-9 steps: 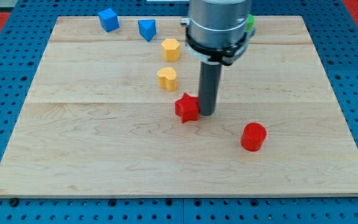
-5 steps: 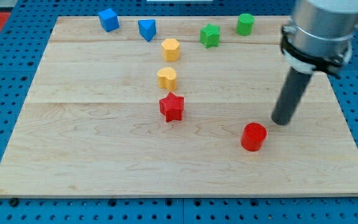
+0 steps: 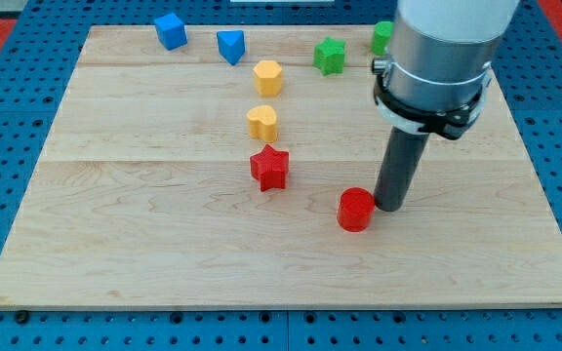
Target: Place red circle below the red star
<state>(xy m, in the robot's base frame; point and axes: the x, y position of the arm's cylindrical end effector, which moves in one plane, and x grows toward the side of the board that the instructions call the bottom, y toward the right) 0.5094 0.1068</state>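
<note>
The red circle (image 3: 355, 209) lies on the wooden board (image 3: 144, 234), below and to the right of the red star (image 3: 270, 168). My tip (image 3: 390, 206) stands just to the right of the red circle, touching or nearly touching its side. The red star sits near the board's middle, directly under the yellow heart (image 3: 261, 123).
A yellow hexagon (image 3: 268, 77) sits above the heart. A blue cube (image 3: 171, 30) and a blue triangular block (image 3: 230, 46) lie at the top left. A green star (image 3: 330, 55) and a green round block (image 3: 382, 37), partly hidden by the arm, lie at the top.
My tip pushed the red star to the left, swung out to the right past the red circle, then came back left and pushed the circle left toward the star.
</note>
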